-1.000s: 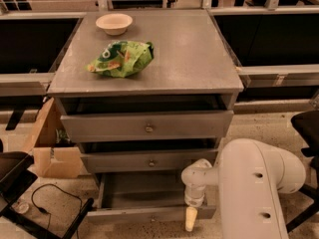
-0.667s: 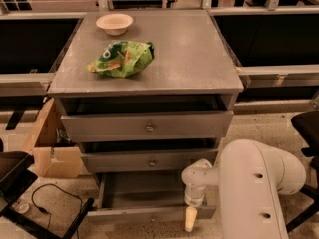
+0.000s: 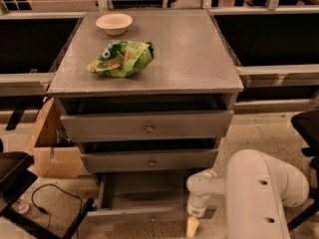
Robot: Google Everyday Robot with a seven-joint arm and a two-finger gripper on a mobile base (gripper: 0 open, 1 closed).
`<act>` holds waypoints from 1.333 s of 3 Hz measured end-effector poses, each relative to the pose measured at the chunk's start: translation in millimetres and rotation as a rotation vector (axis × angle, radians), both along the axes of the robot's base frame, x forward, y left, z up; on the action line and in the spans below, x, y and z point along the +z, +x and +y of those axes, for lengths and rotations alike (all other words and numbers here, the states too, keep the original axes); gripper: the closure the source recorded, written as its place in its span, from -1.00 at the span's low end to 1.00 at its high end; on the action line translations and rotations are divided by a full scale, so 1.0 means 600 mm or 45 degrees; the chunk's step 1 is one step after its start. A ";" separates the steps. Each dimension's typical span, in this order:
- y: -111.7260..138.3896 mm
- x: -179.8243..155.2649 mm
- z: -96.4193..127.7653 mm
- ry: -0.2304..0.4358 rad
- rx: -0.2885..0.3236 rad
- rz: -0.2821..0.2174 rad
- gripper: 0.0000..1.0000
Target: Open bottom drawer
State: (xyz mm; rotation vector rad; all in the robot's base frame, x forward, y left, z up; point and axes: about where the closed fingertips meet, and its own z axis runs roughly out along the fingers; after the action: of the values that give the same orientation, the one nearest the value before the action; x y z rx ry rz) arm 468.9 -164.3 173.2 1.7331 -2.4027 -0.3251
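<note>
The bottom drawer of the grey three-drawer cabinet stands pulled out, its shallow grey tray showing and its slim front low in the picture. Its knob is visible. My gripper hangs at the end of the white arm, in front of the drawer front's right end, with a pale fingertip pointing down. The two upper drawers sit slightly ajar with round knobs.
A green chip bag and a white bowl lie on the cabinet top. A cardboard box stands left of the cabinet. A black chair part and cable lie at the lower left.
</note>
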 end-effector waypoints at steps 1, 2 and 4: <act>-0.032 0.000 0.018 0.014 0.007 0.049 -0.16; -0.025 0.000 0.019 0.014 0.007 0.049 0.31; -0.043 0.007 0.015 0.004 0.001 0.076 1.00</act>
State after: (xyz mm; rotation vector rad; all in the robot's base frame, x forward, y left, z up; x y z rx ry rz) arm 442.9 -155.0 177.3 1.7007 -2.3613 -0.3749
